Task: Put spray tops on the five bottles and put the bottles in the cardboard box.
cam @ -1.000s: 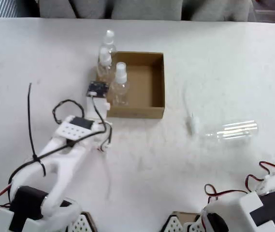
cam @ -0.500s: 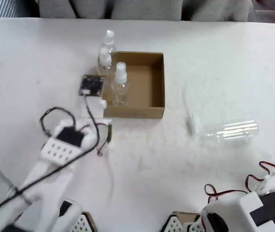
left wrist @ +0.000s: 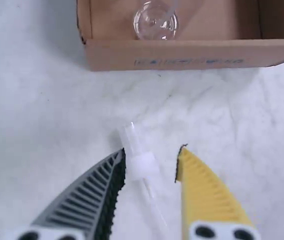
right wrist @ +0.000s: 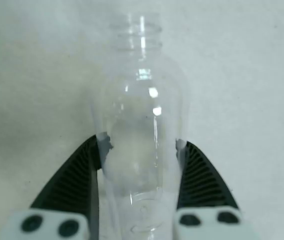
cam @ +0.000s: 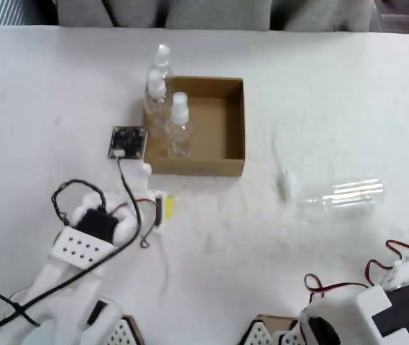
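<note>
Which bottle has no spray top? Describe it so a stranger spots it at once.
Start at the cardboard box on the table. To its right, a clear bottle lies on its side. Unlike the upright capped bottles at the box, its neck is open, pointing at a loose spray top.

High camera overlooks the table (cam: 333, 86); wrist cameras sit close behind left pincer (left wrist: 150, 152) and right pincer (right wrist: 141, 142), the cardboard box (left wrist: 181, 52) shared beyond the left.
</note>
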Controlling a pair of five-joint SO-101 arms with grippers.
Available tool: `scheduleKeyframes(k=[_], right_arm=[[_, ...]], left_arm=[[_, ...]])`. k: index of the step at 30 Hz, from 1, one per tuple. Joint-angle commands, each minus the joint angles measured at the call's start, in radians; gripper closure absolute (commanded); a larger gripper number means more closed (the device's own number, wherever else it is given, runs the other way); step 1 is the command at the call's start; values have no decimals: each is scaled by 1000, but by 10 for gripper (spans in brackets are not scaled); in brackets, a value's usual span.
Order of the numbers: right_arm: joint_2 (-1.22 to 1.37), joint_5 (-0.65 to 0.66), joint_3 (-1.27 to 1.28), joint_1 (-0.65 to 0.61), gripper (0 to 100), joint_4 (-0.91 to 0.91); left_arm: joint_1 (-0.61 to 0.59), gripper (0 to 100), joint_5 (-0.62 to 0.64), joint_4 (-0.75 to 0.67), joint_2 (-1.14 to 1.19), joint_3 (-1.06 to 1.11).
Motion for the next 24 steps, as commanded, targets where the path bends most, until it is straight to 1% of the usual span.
scheduleKeyframes(k=[1,4,7,10,14,24], right_arm=[[-10,-2,-6,-2,983,-13],[-10,-2,-5,-2,983,-12],[-10,-2,-5,-2,983,-12],[-10,-2,-5,-2,983,-12],[-8,-2,-5,-2,983,-12],[-8,-2,-5,-2,983,-12]], left_arm=[[13,830,11,-34,93,-12],[13,833,11,-71,213,-34],[13,835,14,-75,289,-61],[21,835,49,-74,297,-66],[21,832,61,-71,305,-66],[21,834,61,-106,308,-64]])
